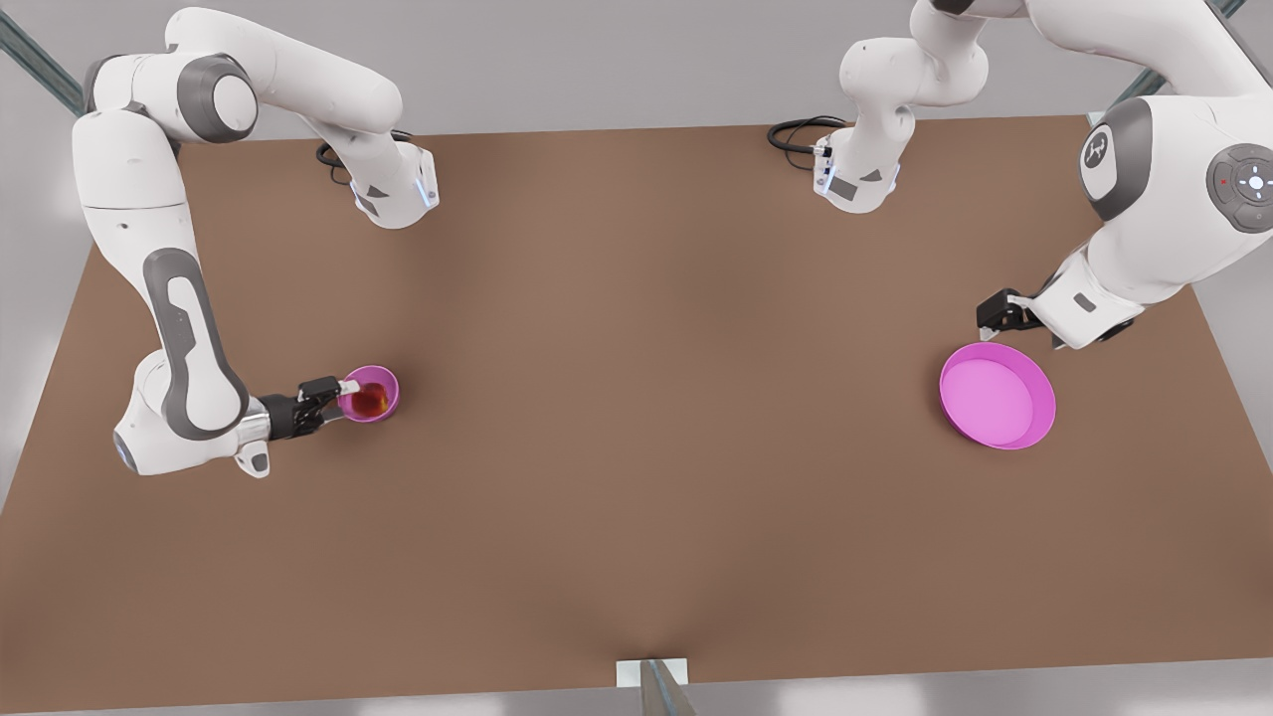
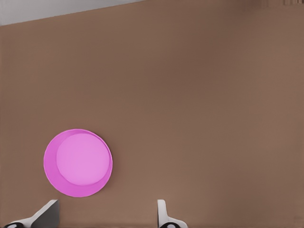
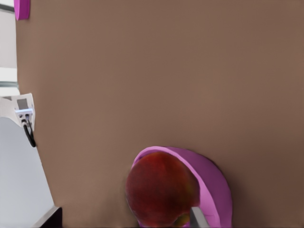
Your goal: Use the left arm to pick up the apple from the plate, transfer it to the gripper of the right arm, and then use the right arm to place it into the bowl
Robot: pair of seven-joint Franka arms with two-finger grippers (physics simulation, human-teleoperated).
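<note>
The red apple (image 1: 373,398) (image 3: 161,190) lies inside the small pink bowl (image 1: 391,379) (image 3: 214,186) at the front view's left. My right gripper (image 1: 341,388) (image 3: 124,216) reaches in level at the bowl's rim, open, with its fingers wide on either side of the apple. The wide pink plate (image 1: 998,396) (image 2: 78,163) sits at the front view's right with nothing on it. My left gripper (image 1: 999,312) (image 2: 106,210) hangs just behind the plate's far edge, open and holding nothing.
Both arm bases (image 1: 396,189) (image 1: 855,179) stand at the brown table's back edge, each with a black cable. A small white bracket (image 1: 651,674) sits at the middle of the front edge. Bare tabletop stretches between bowl and plate.
</note>
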